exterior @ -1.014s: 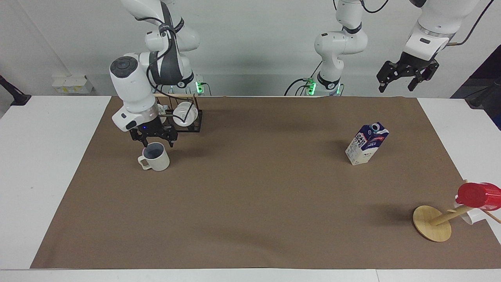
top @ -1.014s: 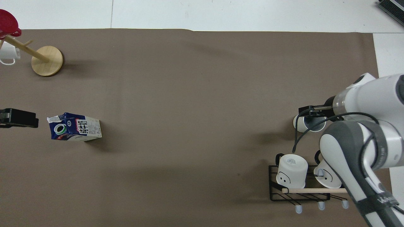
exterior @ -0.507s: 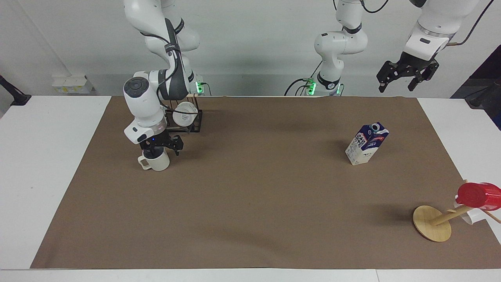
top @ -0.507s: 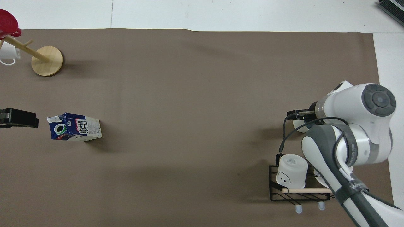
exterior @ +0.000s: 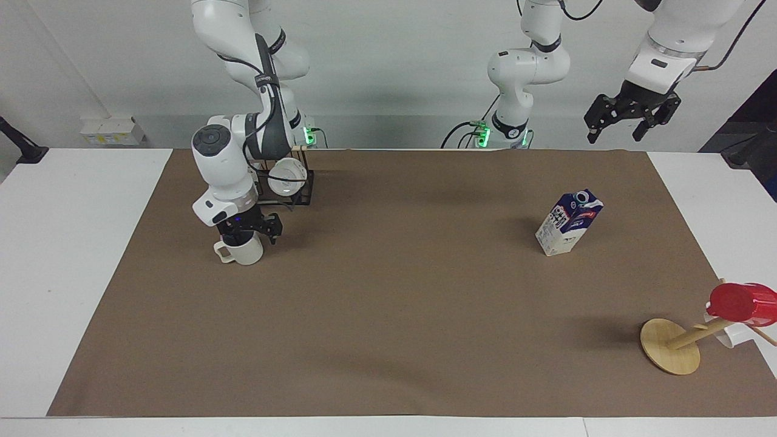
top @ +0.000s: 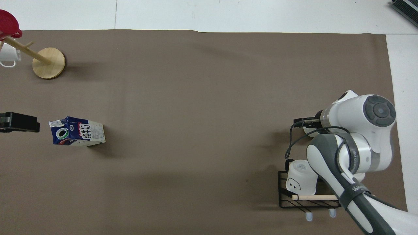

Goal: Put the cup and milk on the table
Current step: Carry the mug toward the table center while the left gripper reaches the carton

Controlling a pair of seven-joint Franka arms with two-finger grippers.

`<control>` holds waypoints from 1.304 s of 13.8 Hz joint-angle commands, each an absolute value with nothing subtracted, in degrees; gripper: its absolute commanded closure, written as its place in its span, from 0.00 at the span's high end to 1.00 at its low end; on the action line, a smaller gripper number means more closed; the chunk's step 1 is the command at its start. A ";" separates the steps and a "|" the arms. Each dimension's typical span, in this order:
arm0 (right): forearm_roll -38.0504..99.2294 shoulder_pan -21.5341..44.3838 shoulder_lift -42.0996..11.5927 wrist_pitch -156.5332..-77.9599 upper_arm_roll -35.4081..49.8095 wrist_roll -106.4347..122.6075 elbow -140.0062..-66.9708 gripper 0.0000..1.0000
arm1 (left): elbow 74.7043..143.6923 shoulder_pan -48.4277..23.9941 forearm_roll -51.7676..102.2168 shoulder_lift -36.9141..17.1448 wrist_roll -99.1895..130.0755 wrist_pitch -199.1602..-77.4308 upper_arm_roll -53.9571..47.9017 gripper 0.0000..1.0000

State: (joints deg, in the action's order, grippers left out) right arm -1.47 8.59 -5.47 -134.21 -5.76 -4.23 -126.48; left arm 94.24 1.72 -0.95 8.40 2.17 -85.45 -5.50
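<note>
The cream cup (exterior: 241, 252) stands upright on the brown mat of the table (exterior: 388, 303), toward the right arm's end, handle pointing to that end. My right gripper (exterior: 247, 234) is down at the cup's rim, its jaws still apart around the top. From overhead, the arm hides all but a sliver of the cup (top: 308, 131) under the right gripper (top: 305, 123). The milk (exterior: 569, 223) carton stands alone on the mat toward the left arm's end; it also shows overhead (top: 77, 131). My left gripper (exterior: 631, 119) waits open, high above the mat's edge near its base.
A black wire rack (exterior: 301, 195) holding white mugs sits just nearer to the robots than the cup, close to the right arm. A wooden mug stand (exterior: 669, 346) with a red cup (exterior: 742, 301) is at the corner farthest from the robots, at the left arm's end.
The right gripper has dropped from just above the cup down onto its rim. The cup, milk and left arm have stayed put.
</note>
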 commanded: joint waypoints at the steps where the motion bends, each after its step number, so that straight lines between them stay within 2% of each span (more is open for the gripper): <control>1: -1.05 7.91 -5.36 -135.70 -5.36 -3.60 -127.27 0.26 | 93.52 0.97 -1.58 8.35 2.90 -84.46 -5.01 1.00; 2: -1.05 7.91 -5.36 -135.62 -5.36 -3.86 -127.27 0.08 | 93.52 0.97 -1.58 8.35 2.90 -84.98 -5.01 1.00; 3: -0.97 7.91 -5.54 -135.62 -5.36 -4.39 -127.18 0.00 | 93.52 0.97 -1.58 8.26 2.90 -85.08 -5.01 1.00; 9: -0.97 8.78 -7.12 -134.48 -5.36 -11.68 -123.32 0.00 | 93.52 0.97 -1.58 8.35 2.90 -84.38 -4.92 1.00; 12: -0.97 11.42 -6.16 -130.36 -5.36 -18.61 -119.20 0.00 | 93.52 0.88 -1.50 8.35 2.90 -84.38 -5.01 1.00; 18: -1.32 21.95 -7.99 -123.94 -5.36 -31.88 -110.06 0.00 | 93.52 0.97 -1.58 8.35 2.99 -84.81 -4.92 1.00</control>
State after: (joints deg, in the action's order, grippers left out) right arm -1.44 19.61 -6.20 -126.16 -5.35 -28.03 -113.75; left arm 94.24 1.72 -0.95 8.40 2.18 -85.44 -5.50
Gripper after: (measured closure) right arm 0.960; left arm 0.000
